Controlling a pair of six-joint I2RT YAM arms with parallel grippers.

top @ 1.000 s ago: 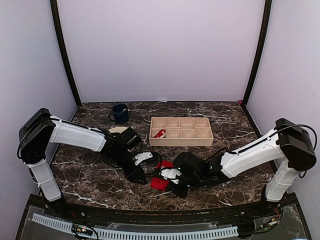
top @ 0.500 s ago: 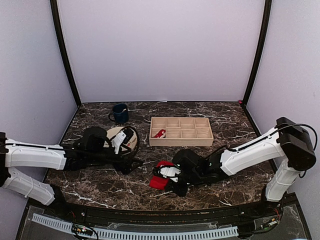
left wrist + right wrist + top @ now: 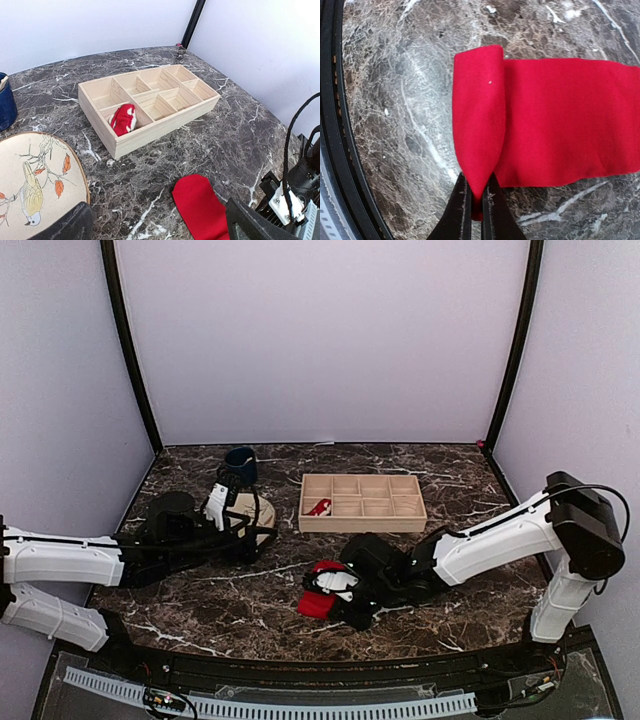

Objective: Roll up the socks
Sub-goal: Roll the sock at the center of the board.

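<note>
Dark marble bench (image 3: 200,615) with white veins, lilac walls behind. Nearest the front edge, about centre, lies the flat sock (image 3: 565,115), a limp red strip spread on the stone. One end is turned over into a first fold (image 3: 477,115). Right jaws are clenched on that fold, the thin tips pinching its lower edge; in the top view the same sock (image 3: 316,606) shows half under the right wrist. Judgement: soft, light, no stiffness at all, not fragile. It will flop, and the roll will likely spring open if let go. The weave looks grippy enough for the tips, but the whole strip may drag across polished stone when pulled. The best hold looks like the folded edge, taken across its width and not by a corner, with the free tail pinned so the roll can tighten. Further back on the left, the left jaws are released wide, nothing between them, hovering at the near edge of the patterned plate (image 3: 30,185), well apart from the flat sock. Beyond, mid-bench, sits the wooden tray (image 3: 150,131); the rolled sock (image 3: 123,118), a compact red bundle, is in its front-left compartment as the top view sees it, so one looks done. Far left, near the back wall, a blue mug (image 3: 240,466).
</note>
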